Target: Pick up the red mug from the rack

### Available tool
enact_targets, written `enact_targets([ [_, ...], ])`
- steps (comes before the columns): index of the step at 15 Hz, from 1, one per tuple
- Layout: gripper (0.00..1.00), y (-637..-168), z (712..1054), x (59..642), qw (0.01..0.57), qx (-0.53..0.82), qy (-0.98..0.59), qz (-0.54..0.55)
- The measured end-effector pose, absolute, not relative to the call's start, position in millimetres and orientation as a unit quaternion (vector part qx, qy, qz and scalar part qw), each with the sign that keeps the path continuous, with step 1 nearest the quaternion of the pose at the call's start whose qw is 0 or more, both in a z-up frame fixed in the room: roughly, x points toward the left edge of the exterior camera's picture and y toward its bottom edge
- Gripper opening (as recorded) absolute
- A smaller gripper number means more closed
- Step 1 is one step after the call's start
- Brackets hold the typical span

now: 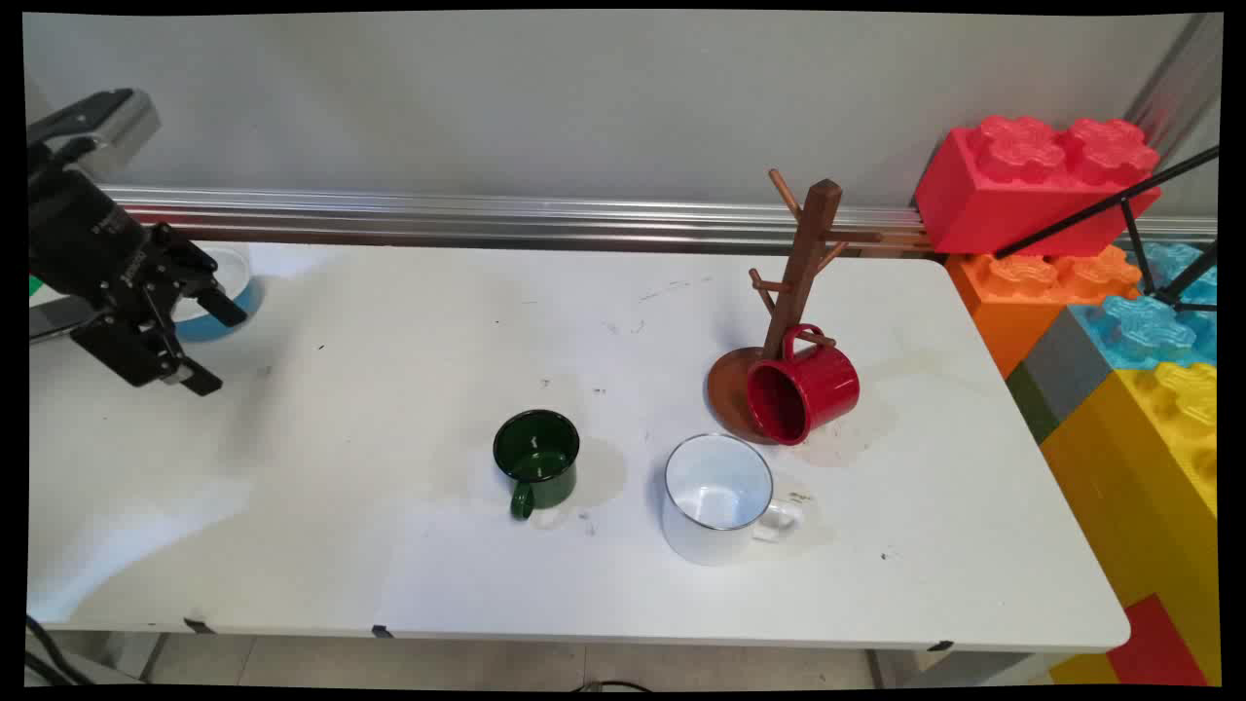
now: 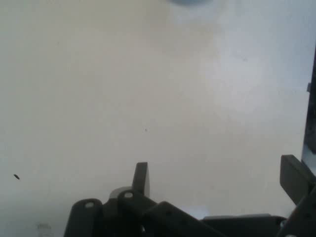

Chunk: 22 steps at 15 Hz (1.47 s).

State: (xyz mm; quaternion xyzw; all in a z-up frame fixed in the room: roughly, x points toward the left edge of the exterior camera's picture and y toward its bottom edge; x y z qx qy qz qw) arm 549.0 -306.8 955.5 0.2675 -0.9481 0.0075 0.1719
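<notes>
The hand view showed only bare white worktop [image 2: 148, 98] past the claw [image 2: 217, 177], whose fingers stood wide apart, holding nothing. The main view showed the claw [image 1: 209, 346] over the worktop's left end, near a blue-and-white bowl [image 1: 229, 292]. Well apart stood an empty green mug [image 1: 536, 459], an empty white mug [image 1: 715, 497], and a red mug [image 1: 803, 389] hanging by its handle from a wooden mug tree [image 1: 803, 263].

Black two-finger claw [image 1: 216, 346], jointed black linkage, grey wrist housing
</notes>
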Motion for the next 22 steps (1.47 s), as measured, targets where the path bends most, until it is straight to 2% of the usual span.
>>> enact_targets([
  [4, 1.0, -310, 952, 543, 0.218, 0.276, -0.936, 0.016],
  [12, 1.0, -326, 939, 482, 0.326, 0.319, -0.89, 0.008],
  [16, 1.0, -340, 930, 431, 0.37, 0.343, -0.863, 0.004],
  [22, 1.0, -346, 942, 347, 0.412, 0.307, -0.857, 0.03],
])
